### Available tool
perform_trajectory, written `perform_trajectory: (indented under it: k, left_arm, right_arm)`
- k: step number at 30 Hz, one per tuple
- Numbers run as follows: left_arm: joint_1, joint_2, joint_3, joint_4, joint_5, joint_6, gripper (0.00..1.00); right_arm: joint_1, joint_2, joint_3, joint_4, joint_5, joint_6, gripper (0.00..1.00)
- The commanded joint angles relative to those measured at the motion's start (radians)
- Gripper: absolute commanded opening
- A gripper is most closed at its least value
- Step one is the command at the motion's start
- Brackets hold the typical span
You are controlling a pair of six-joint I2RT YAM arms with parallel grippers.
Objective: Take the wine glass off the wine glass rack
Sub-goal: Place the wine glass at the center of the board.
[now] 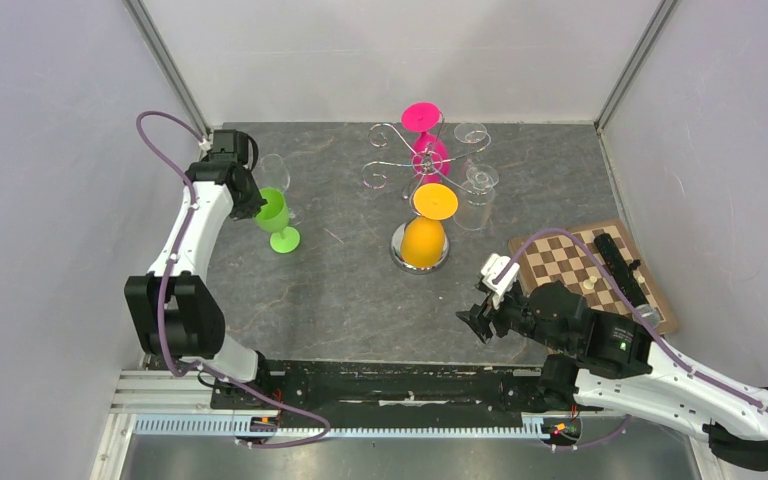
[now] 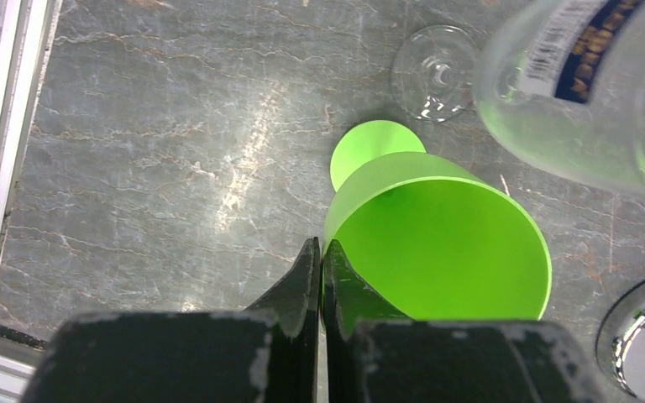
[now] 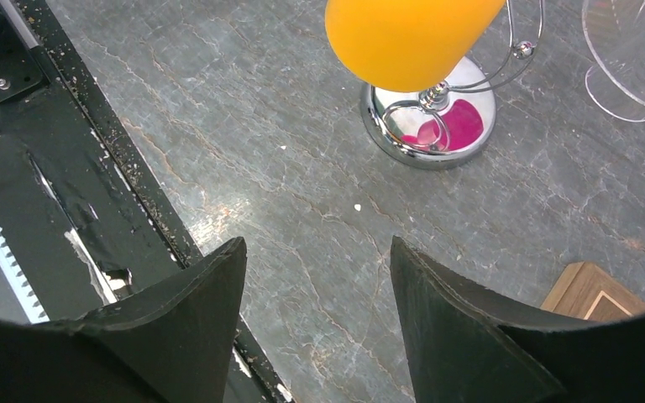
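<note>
The chrome wine glass rack [image 1: 397, 160] stands at the back middle on its round mirrored base [image 1: 400, 262]. An orange wine glass [image 1: 425, 238] and a pink one [image 1: 430, 152] hang upside down on it. A green wine glass [image 1: 274, 212] stands upright left of the rack, its foot [image 1: 284, 240] at the tabletop. My left gripper [image 1: 251, 203] is shut on its rim, one finger inside the bowl and one outside; the left wrist view shows the gripper [image 2: 320, 252] and the glass [image 2: 445, 243]. My right gripper [image 1: 477, 322] is open and empty, near the front, right of the rack base [image 3: 386, 126].
A clear glass [image 1: 273, 170] stands just behind the green one; its bowl [image 2: 579, 92] and foot [image 2: 432, 71] show in the left wrist view. Two more clear glasses [image 1: 478, 188] are at the rack's right side. A chessboard [image 1: 580, 265] lies at the right.
</note>
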Motion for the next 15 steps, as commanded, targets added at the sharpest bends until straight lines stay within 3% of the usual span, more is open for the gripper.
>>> perform_trajectory:
  k: [1, 15]
  left_arm:
    - [0.034, 0.006, 0.013, 0.044, -0.012, 0.050, 0.02]
    - [0.038, 0.028, 0.008, 0.048, 0.005, 0.070, 0.04]
  right_arm:
    - [0.000, -0.006, 0.009, 0.035, 0.007, 0.026, 0.66]
    - [0.001, 0.008, 0.005, 0.044, 0.040, 0.040, 0.70]
